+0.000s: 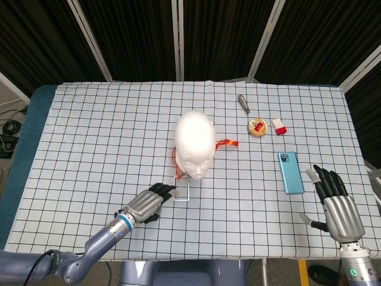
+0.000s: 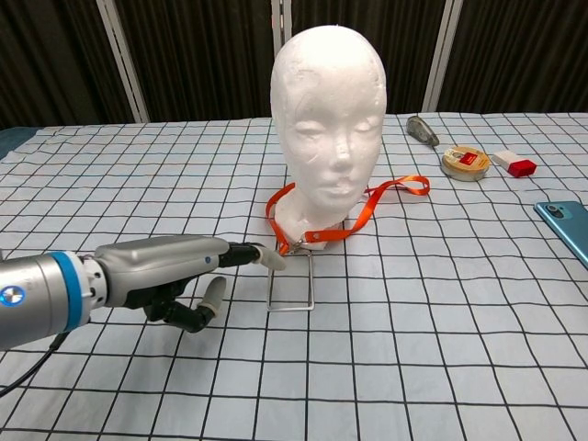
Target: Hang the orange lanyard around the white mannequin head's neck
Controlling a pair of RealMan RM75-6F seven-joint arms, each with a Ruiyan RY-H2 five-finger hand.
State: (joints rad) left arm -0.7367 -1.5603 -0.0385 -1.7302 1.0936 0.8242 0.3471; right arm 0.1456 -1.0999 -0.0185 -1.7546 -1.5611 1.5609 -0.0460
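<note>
The white mannequin head (image 1: 194,145) (image 2: 330,119) stands upright at the table's middle. The orange lanyard (image 2: 354,224) (image 1: 226,143) lies on the cloth around its neck base, one loop trailing toward the right. A clear badge holder (image 2: 290,280) (image 1: 181,190) lies on the cloth, attached to its clip, in front of the head. My left hand (image 1: 147,204) (image 2: 179,273) lies low over the table just left of the badge holder, fingers stretched toward it, fingertips (image 2: 268,258) at its left edge, holding nothing. My right hand (image 1: 337,204) hovers open at the table's near right corner, outside the chest view.
A blue phone (image 1: 290,172) (image 2: 568,225) lies right of the head. Behind it sit a round tin (image 1: 258,127) (image 2: 463,162), a small red-and-white box (image 1: 278,126) (image 2: 514,163) and a grey tool (image 1: 243,103) (image 2: 422,129). Dark curtains close the back.
</note>
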